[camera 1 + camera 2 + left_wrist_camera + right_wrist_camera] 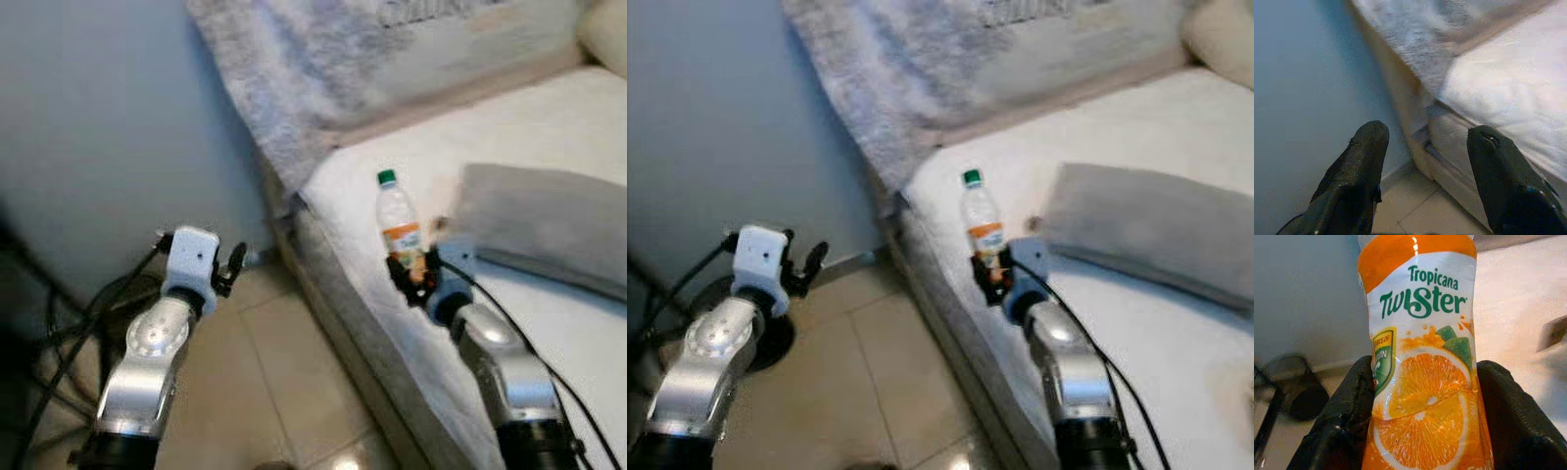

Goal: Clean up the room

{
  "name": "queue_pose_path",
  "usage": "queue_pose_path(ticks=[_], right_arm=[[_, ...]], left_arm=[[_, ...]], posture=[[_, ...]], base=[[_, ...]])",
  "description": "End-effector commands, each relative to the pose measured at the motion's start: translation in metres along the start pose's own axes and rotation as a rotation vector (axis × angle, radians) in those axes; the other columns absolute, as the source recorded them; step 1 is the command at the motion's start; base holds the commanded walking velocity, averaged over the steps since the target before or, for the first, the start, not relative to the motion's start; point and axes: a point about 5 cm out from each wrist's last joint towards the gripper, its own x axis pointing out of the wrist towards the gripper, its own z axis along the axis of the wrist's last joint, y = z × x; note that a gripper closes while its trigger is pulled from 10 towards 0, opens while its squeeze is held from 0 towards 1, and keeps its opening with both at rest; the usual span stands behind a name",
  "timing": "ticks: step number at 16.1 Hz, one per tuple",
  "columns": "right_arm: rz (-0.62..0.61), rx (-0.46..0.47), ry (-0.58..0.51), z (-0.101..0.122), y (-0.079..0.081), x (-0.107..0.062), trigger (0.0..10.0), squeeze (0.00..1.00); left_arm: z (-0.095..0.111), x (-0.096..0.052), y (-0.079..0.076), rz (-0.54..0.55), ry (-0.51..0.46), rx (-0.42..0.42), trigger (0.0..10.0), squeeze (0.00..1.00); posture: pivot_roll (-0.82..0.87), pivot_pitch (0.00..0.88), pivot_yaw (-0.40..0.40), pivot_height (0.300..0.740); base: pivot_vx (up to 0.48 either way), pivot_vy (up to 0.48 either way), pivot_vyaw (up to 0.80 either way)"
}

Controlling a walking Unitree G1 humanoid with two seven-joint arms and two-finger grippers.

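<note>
My right hand (411, 272): both black fingers (1347, 401) pressed against the lower body of the juice bottle (400, 223), gripping it. Bottle: upright at the near edge of the bed (549, 127), green cap, orange label reading "Tropicana Twister".
My left hand (1425, 166): fingers spread wide, holding nothing, raised over the tiled floor (265, 382) beside the bed.
Grey cushion (549, 220): lying to the right of the bottle.
Grey blanket (294, 69): draped further back.
</note>
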Motion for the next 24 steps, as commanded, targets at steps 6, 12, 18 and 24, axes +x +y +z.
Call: queue_pose_path(ticks=[6,12,18,24], right_arm=[[0.021,-0.035,-0.004,0.0035,0.0083,0.0031,10.0,0.0],[-0.012,-0.031,0.001,0.0032,0.0052,0.0032,10.0,0.0],[-0.029,-0.036,-0.009,0.0055,0.0032,0.0042,10.0,0.0],[-0.008,-0.088,-0.008,0.0054,0.0057,0.0046,10.0,0.0]], left_arm=[[-0.0047,-0.002,0.0046,0.015,0.017,-0.01,10.0,0.0],[-0.0058,-0.0024,0.005,0.014,0.022,-0.013,10.0,0.0],[-0.0054,-0.0012,0.006,0.009,0.021,-0.012,10.0,0.0],[-0.0041,-0.0005,0.0063,0.003,0.019,-0.008,10.0,0.0]], posture=[[-0.02,0.0,0.087,0.74],[-0.01,0.0,0.086,0.74],[-0.01,0.0,0.083,0.74],[-0.01,0.0,0.082,0.74]], base=[[0.298,0.0,0.79],[0.301,0.0,0.33],[0.304,0.0,0.0],[0.311,0.0,0.0]])
